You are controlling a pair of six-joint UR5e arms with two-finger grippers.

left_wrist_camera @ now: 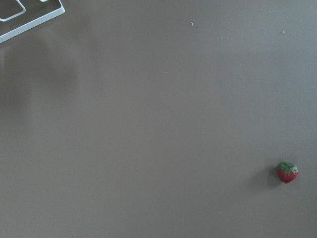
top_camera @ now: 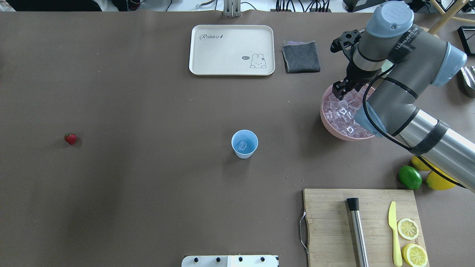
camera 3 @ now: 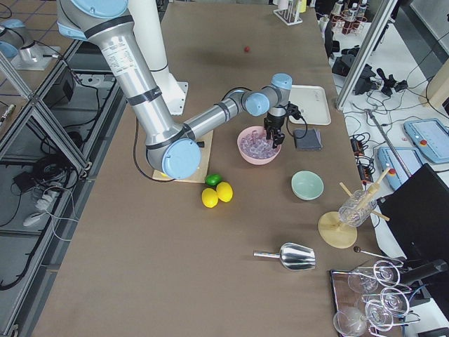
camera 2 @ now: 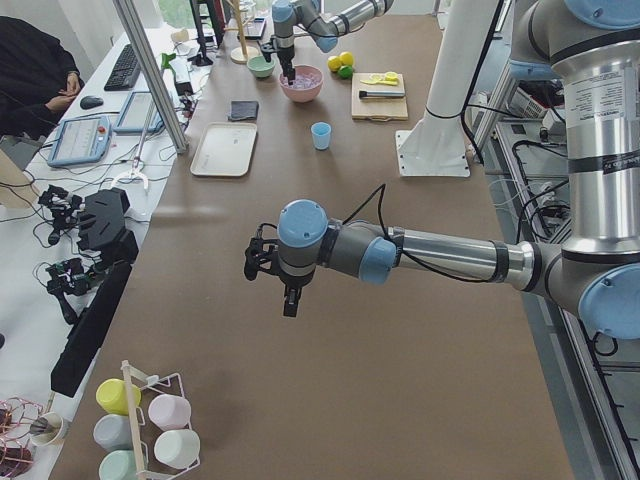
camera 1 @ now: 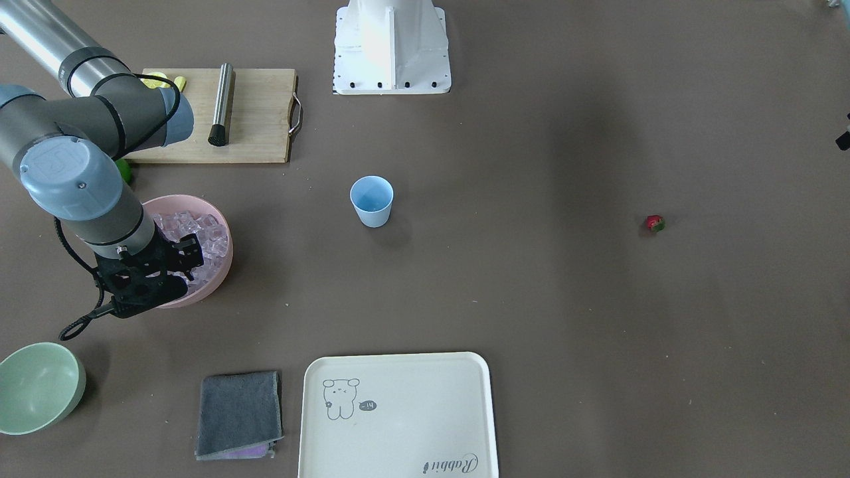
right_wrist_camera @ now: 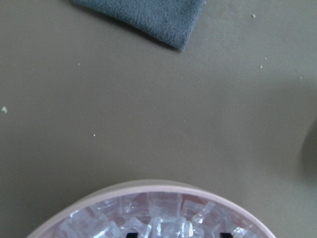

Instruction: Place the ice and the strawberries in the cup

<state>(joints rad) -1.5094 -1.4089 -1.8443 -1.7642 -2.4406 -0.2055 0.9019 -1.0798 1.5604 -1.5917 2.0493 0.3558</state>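
Note:
The light-blue cup (top_camera: 244,144) stands upright mid-table with one ice cube (top_camera: 242,145) inside it. Many more ice cubes (top_camera: 343,115) fill the pink bowl (top_camera: 326,124). My right gripper (top_camera: 339,91) points down into the far side of this bowl, and in the right wrist view its fingertips (right_wrist_camera: 131,234) stand apart among the ice (right_wrist_camera: 163,218). The strawberry (top_camera: 70,138) lies alone far to the left and also shows in the left wrist view (left_wrist_camera: 287,172). My left gripper (camera 2: 285,300) hovers above the table near the strawberry. I cannot tell whether it is open or shut.
A cream tray (top_camera: 230,50) and a grey cloth (top_camera: 300,56) lie at the far edge. A wooden board (top_camera: 326,222) with a steel muddler, a yellow knife and lemon halves sits at the near right. A lime (top_camera: 410,177) and lemons lie beside it. A pale-green bowl (camera 1: 36,385) stands beyond the pink bowl.

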